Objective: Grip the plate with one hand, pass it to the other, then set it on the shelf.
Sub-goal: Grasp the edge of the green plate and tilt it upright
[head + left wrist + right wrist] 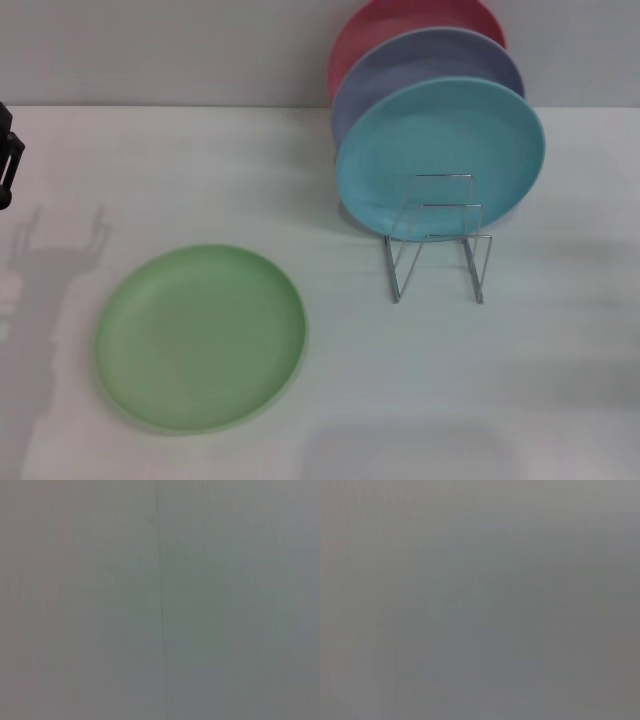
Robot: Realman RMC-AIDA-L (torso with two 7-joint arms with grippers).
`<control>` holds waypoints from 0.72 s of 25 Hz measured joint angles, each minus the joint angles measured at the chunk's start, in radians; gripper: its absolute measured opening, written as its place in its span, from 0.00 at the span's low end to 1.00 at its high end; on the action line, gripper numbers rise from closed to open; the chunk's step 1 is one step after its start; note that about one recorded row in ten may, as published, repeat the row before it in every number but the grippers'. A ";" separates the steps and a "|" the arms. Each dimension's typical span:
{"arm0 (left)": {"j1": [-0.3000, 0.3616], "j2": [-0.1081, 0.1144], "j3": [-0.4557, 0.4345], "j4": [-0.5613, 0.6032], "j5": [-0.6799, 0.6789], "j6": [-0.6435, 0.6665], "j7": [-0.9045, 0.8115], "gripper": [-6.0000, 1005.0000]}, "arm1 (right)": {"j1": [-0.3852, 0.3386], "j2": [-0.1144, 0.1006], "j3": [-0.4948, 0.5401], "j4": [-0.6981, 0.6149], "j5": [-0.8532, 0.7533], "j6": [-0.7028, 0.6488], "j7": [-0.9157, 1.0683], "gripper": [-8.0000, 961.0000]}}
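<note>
Only a sliver of the robot shows in the head view: the left gripper [8, 155], a black, angular piece with a slim dark bar along its side.

left hand [8, 155] cut off (frame edge)

The green plate [201, 337] lies flat on the white surface [560, 380], with bare surface on all its sides, so its rim is open to reach from any direction. The wire rack [438, 240] stands well apart to its right. The front slots of the rack are free, with open surface before it. Behind them a turquoise plate [440, 158], a lavender plate [420, 70] and a pink plate [385, 30] stand upright and block the way from the back
</note>
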 joint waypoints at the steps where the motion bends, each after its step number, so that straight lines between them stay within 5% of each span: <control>1: 0.000 0.000 0.000 0.000 0.000 0.000 0.000 0.80 | 0.003 0.000 0.000 -0.001 0.000 0.000 0.000 0.77; 14: -0.016 0.005 -0.003 -0.001 0.004 -0.021 -0.001 0.79 | 0.013 -0.002 0.000 -0.010 0.000 0.001 0.000 0.77; 18: -0.044 0.017 -0.002 -0.003 0.004 -0.141 -0.007 0.79 | 0.012 -0.002 -0.002 -0.009 0.000 0.002 0.000 0.77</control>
